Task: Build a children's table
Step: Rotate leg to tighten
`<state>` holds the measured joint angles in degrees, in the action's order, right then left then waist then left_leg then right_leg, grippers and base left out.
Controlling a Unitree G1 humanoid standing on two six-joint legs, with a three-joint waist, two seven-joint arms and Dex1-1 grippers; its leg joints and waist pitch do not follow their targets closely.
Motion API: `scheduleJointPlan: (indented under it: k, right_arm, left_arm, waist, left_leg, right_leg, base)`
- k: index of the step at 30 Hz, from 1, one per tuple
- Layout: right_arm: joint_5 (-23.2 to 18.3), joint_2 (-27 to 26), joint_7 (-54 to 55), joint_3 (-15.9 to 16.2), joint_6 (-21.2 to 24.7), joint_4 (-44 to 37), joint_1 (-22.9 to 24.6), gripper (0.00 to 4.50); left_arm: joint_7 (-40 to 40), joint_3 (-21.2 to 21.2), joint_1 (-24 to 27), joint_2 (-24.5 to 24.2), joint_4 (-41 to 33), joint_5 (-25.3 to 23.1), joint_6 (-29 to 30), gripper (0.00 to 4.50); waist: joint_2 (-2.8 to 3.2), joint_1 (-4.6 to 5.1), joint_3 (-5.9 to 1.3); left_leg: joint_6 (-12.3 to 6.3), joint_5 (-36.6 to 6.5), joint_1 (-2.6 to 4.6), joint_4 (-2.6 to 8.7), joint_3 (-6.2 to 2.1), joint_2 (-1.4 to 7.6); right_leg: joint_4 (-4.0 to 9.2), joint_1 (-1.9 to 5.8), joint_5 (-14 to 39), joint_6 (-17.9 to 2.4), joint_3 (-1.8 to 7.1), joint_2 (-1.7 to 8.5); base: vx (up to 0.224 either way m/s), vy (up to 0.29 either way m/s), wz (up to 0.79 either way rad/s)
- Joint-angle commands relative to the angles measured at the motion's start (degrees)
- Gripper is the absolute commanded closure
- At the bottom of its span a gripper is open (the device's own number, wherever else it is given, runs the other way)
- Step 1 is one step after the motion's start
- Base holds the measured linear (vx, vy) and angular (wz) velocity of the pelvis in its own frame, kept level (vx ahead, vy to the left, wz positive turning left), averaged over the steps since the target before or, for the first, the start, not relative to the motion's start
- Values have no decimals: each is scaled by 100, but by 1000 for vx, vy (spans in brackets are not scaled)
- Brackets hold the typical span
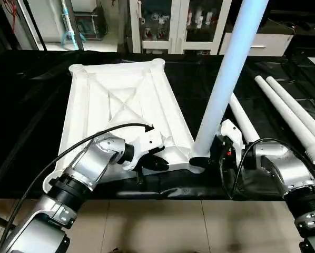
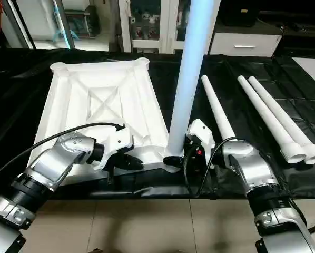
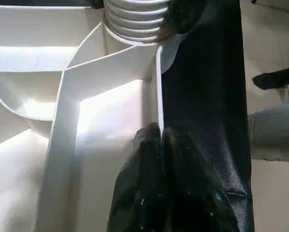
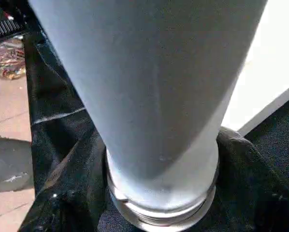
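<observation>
Left pincer (image 3: 156,140) shut against tabletop (image 1: 120,100), threaded leg (image 3: 135,19) beyond.

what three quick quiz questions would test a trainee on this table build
1. True or false: one leg stands upright in a near corner socket of the tabletop.
2. How many legs lie loose on the black cloth?
3. Which pincer is at the standing leg's base? A left B right

Key: 1 true. 2 three. 3 B.
</observation>
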<state>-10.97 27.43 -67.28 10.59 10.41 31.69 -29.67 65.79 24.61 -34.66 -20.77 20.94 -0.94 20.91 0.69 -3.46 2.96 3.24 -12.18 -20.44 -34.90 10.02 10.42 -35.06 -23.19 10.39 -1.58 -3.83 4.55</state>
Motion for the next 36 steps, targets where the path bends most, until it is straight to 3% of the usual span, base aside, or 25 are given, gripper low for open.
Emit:
scheduleJointPlan:
  k: [1, 5, 9, 11, 12, 14, 17, 22, 26, 27, 31, 33, 36]
  right_arm:
    - [52, -14, 105, -90, -33, 61, -52, 177]
    - [11, -112, 334, -202, -41, 99, 25, 178]
    - [238, -679, 2257, -639, -246, 841, 45, 178]
    - [250, -730, 2422, -675, -261, 913, 48, 178]
    - [205, -1041, 3240, -900, -235, 1157, 24, 178]
    - [197, -1188, 3653, -1000, -208, 1271, -4, 178]
    - [262, -1646, 5018, -1239, -214, 1612, -214, 180]
    - [151, -2264, 6273, -1541, -266, 2090, -615, 180]
    - [192, -2628, 6748, -1538, -437, 2315, -891, 180]
    - [249, -2694, 6816, -1494, -472, 2363, -943, 180]
    - [447, -2742, 6942, -1379, -727, 2416, -1017, 180]
    - [326, -2733, 6510, -1417, -818, 2340, -996, 124]
    - [170, -2696, 6213, -1529, -877, 2129, -927, 90]
  left_arm:
    - [189, 234, -29, 28, 102, -85, -27, 450]
    - [84, 176, -31, 69, 147, -78, 33, 450]
    - [-759, -159, -137, 479, 573, -90, 143, 450]
    - [-890, -200, -160, 536, 635, -103, 145, 450]
    - [-1466, -411, -349, 851, 977, -100, 263, 450]
    - [-1702, -499, -434, 989, 1122, -92, 316, 450]
    - [-2431, -798, -727, 1395, 1607, -39, 340, 450]
    - [-3175, -1080, -1059, 1738, 2167, -74, 189, 450]
    - [-3318, -1102, -1135, 1830, 2319, -102, 104, 450]
    - [-3304, -1090, -1135, 1838, 2338, -108, 107, 450]
    - [-3234, -1069, -1101, 1816, 2386, -115, 90, 450]
    - [-3164, -1059, -1051, 1768, 2362, -115, 101, 450]
    - [-3061, -1053, -985, 1684, 2314, -119, 103, 450]
  waist:
    - [-32, 17, -387]
    - [-28, 29, -378]
    - [-14, 117, -347]
    - [-28, 158, -356]
    - [19, 187, -338]
    - [-4, 207, -337]
    - [10, 227, -357]
    - [-2, 276, -381]
    - [13, 309, -384]
    - [-15, 312, -389]
    - [-11, 309, -384]
    - [-15, 307, -373]
    - [-3, 310, -370]
  left_leg:
    - [-533, -552, 15, 382, -52, 262]
    - [-464, -663, 20, 395, -56, 258]
    - [-131, -1038, 46, 435, -76, 235]
    - [-112, -1128, 31, 447, -93, 235]
    - [-140, -1192, 36, 444, -80, 230]
    - [-84, -1268, 45, 445, -80, 209]
    - [-51, -1246, 27, 452, -92, 200]
    - [-83, -1166, 17, 444, -93, 192]
    - [-174, -1063, 5, 445, -90, 202]
    - [-211, -1003, -10, 444, -89, 202]
    - [-292, -911, -3, 443, -71, 209]
    - [-333, -983, -12, 447, -70, 206]
    - [-351, -1010, -11, 450, -71, 215]
  right_leg:
    - [360, 346, 621, -1571, 253, 366]
    - [380, 349, 772, -1529, 255, 367]
    - [472, 327, 1488, -1324, 244, 379]
    - [483, 351, 1636, -1227, 238, 374]
    - [500, 322, 1679, -1226, 247, 360]
    - [538, 309, 1858, -1175, 242, 360]
    - [542, 313, 1799, -1101, 233, 355]
    - [516, 309, 1493, -1190, 237, 356]
    - [482, 311, 1134, -1309, 238, 364]
    - [463, 325, 1051, -1338, 238, 368]
    - [451, 326, 886, -1390, 243, 375]
    - [461, 337, 975, -1385, 244, 378]
    - [472, 332, 1046, -1376, 250, 381]
  base:
    - [0, 0, 0]
    - [0, 0, 0]
    - [0, 0, 0]
    - [0, 0, 0]
    - [0, 0, 0]
    - [0, 0, 0]
    - [0, 0, 0]
    - [0, 0, 0]
    - [0, 0, 0]
    - [0, 0, 0]
    - [0, 0, 0]
    - [0, 0, 0]
    - [0, 0, 0]
